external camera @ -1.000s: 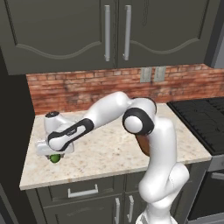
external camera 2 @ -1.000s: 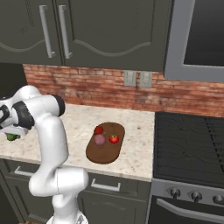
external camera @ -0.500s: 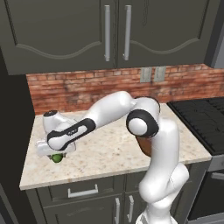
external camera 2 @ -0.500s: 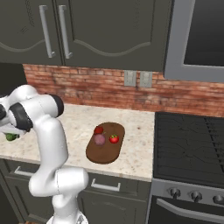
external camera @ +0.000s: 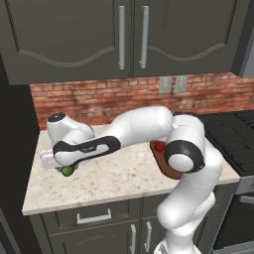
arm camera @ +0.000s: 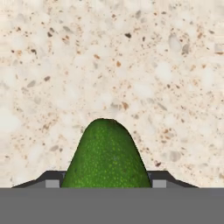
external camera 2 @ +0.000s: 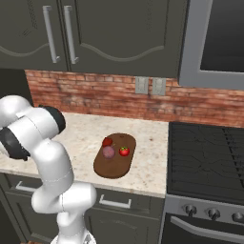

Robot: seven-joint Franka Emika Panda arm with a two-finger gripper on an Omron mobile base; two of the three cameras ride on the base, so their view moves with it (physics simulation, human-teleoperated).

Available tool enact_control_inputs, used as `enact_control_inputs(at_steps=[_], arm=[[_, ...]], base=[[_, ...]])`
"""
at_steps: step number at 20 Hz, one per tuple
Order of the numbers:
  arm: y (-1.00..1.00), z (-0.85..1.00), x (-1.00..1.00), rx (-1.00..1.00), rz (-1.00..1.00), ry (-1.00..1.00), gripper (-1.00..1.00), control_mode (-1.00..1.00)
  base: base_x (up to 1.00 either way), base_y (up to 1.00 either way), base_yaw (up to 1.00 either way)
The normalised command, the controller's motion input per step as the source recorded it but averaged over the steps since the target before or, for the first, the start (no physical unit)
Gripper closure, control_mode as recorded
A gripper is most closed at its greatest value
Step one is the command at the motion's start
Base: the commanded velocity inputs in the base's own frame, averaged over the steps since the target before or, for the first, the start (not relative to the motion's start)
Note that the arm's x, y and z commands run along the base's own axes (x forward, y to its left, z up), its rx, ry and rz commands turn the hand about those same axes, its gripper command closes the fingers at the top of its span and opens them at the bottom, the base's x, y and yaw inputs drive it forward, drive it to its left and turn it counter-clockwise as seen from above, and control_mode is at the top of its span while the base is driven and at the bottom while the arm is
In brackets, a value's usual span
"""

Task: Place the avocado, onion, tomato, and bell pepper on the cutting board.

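1. The pincer (arm camera: 106,183) was clenched on the avocado (arm camera: 106,155): in the hand view the green fruit sat wedged between the two dark finger tips, one pressed against each flank, with speckled worktop (arm camera: 131,65) beyond it.

2. In the left base view the avocado (external camera: 67,170) hung under the hand at the far left end of the worktop (external camera: 119,178), well apart from the cutting board (external camera: 167,168), which lay to the right, largely behind the arm's elbow.

3. On the cutting board (external camera 2: 114,164), seen from the right base view, the onion (external camera 2: 108,152) sat near the middle, the tomato (external camera 2: 124,151) just beside it on the right, and the bell pepper (external camera 2: 107,142) just behind the onion towards the brick wall.

4. Judged from that layout, three of the four foods were already placed and the avocado was the last one to bring over.

5. Whether the avocado had cleared the worktop could not be told from these views; it looked at most barely raised.

6. To do the step well, the lift would best go straight up first, so the rounded fruit could not drag and roll out of the grip.

7. The carry would then run rightwards to the cutting board, high enough to pass over the three foods.

8. The front half of the cutting board, nearer the worktop edge, looked bare, so that seemed the safest spot to set down.

9. A low, gentle release there would likely keep the avocado from rolling into the onion or off the board.
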Motion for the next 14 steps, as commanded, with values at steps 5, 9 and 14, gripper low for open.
enact_control_inputs(at_steps=[5, 9, 14], arm=[[-0.33, 0.77, -0.63, 0.00, 0.01, -0.14, 1.00, -1.00], [-0.42, 0.68, -0.71, 0.00, 0.03, -0.15, 1.00, -1.00], [-0.38, 0.59, -0.56, 0.00, 0.01, -0.09, 1.00, -1.00]], base=[[0.00, 0.00, 0.00], [0.00, 0.00, 0.00], [0.00, 0.00, 0.00]])
